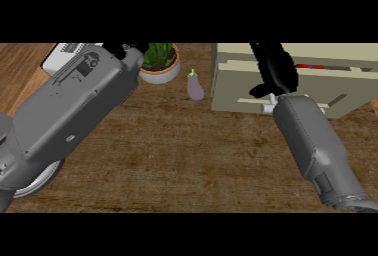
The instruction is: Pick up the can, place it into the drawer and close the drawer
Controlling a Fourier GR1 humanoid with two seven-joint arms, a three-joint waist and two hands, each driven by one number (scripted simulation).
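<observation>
reaching over the open drawer [336,80], the right hand [275,67] stretches fingers fairly straight and grips nothing — the can [309,66] lies inside just beside it, an eggplant [195,88] left on the tabletop [184,150].

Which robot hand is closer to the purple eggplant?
The right robot hand, probably. It reaches over the drawer unit, just right of the eggplant. The left robot hand is up by the potted plant, a little farther left.

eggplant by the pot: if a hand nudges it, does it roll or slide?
The eggplant lies on its side, rounded and tapered, so it would likely roll, curving toward its narrow stem end. Its skin looks smooth, so probably slippery. The plant pot beside it might stop it.
</observation>
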